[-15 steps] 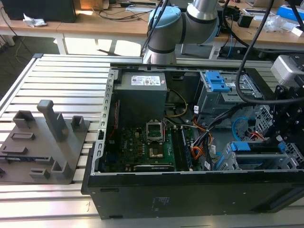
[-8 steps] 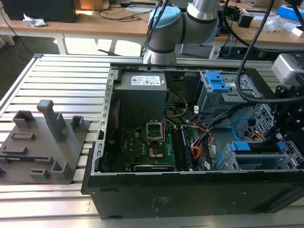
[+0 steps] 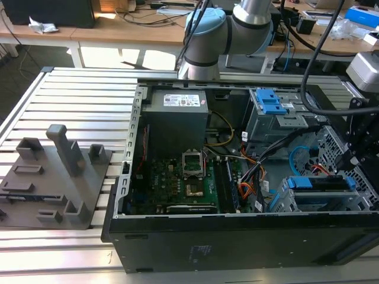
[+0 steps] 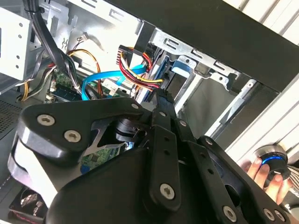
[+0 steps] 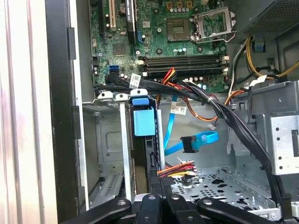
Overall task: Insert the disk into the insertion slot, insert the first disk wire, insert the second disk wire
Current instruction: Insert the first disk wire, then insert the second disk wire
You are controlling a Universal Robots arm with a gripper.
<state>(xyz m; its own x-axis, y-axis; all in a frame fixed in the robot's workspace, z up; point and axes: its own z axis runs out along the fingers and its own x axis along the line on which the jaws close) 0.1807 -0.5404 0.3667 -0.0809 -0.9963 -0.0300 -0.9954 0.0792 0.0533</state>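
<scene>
The disk [image 3: 320, 183], in its bright blue carrier, stands on edge in the insertion slot [image 3: 308, 202], the grey bay at the case's front right corner. My gripper [image 3: 353, 157] is at the disk's end toward the exterior view's right. In the first wrist view, the gripper [image 5: 161, 198] has its fingers drawn together on the disk [image 5: 144, 122] edge. A blue flat wire [image 5: 196, 140] with a free plug hangs beside the bay. A red, yellow and black wire bundle [image 5: 177, 168] lies close to the fingertips. In the second wrist view, the gripper [image 4: 161, 95] sits below the blue carrier [image 4: 181, 70].
The open case holds a motherboard [image 3: 177, 177], a grey power supply [image 3: 177, 118] and a taller cage with blue latches [image 3: 272, 106]. Black cable bundles [image 5: 224, 112] cross above the bay. A grey fixture [image 3: 53, 177] sits at the exterior view's left. A person's hand [image 4: 261, 170] rests on a device outside the case.
</scene>
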